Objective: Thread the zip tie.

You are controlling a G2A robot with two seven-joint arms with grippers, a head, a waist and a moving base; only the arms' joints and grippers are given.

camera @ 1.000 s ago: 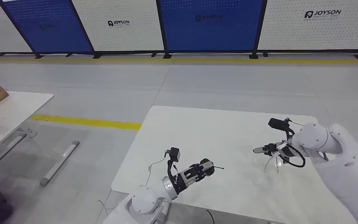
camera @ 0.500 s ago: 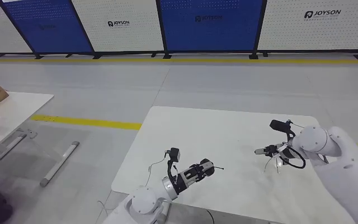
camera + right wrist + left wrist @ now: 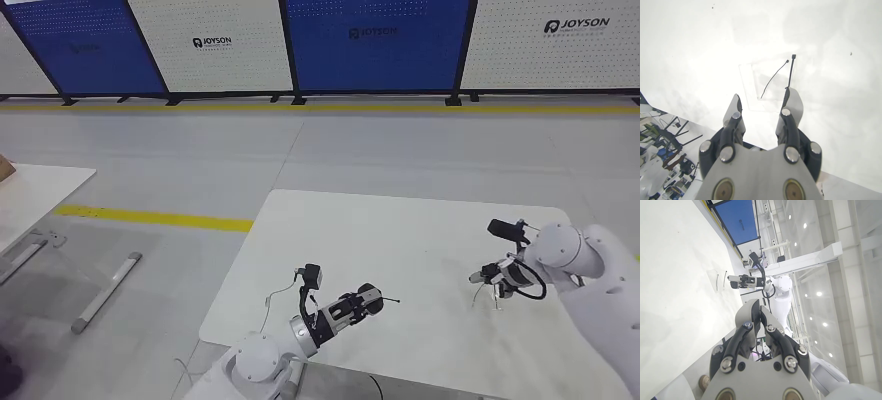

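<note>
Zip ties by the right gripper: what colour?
The straight zip tie and the curved zip tie are black; best in right wrist view.

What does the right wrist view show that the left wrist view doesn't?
Right wrist only: the thicker zip tie running up to one fingertip of the open right gripper. Left wrist only: the left gripper, shut. Both: the table, the clear sheet and the thinner zip tie beside the thicker one.
</note>
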